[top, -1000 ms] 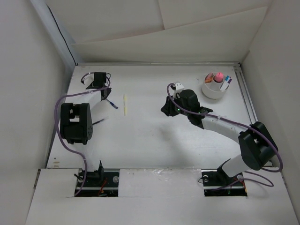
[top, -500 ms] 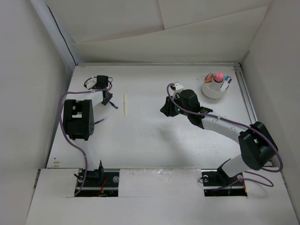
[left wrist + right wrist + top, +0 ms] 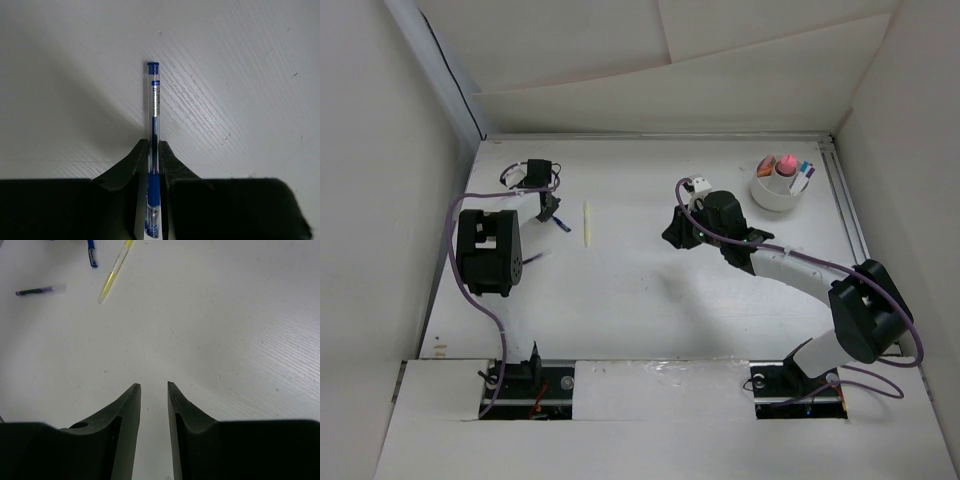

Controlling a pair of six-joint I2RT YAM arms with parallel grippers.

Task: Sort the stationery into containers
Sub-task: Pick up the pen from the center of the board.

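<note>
two pens lie loose on the far-left part of the bench (image 3: 650, 300). a third, the blue pen (image 3: 153, 100), is in the left gripper (image 3: 154, 165). the left wrist view shows the jaws clamped tight on its barrel near the dark blue grip, with the capped end sticking out ahead over the white surface. i cannot tell whether it has left the surface. from above, the yellow pen (image 3: 587, 222) lies just to the right of it and apart from it, running from far edge toward near edge. a thin dark pen (image 3: 531, 259) lies closer to the left edge.

the white cup (image 3: 778, 192) stands by the far-right corner, well apart from all three pens. a pink-capped tube (image 3: 786, 162) and an orange piece (image 3: 767, 163) sit in its compartments, and there is something bluish at its right side.

the right gripper (image 3: 154, 386) hangs over bare bench about mid-width. its jaws are a little apart with nothing between them.

the step in hand looks like the pick-up of the blue pen, with the grip made. next, as i judge it, the pen must be lifted clear without nudging the yellow pen. it then has to cross the bench to the far-right corner, possibly by a hand-over to the right arm, which is closer to the cup. there it should be tipped upright over a compartment with room before release. the pen is slim and held near one end, so it may pivot in the jaws.
</note>
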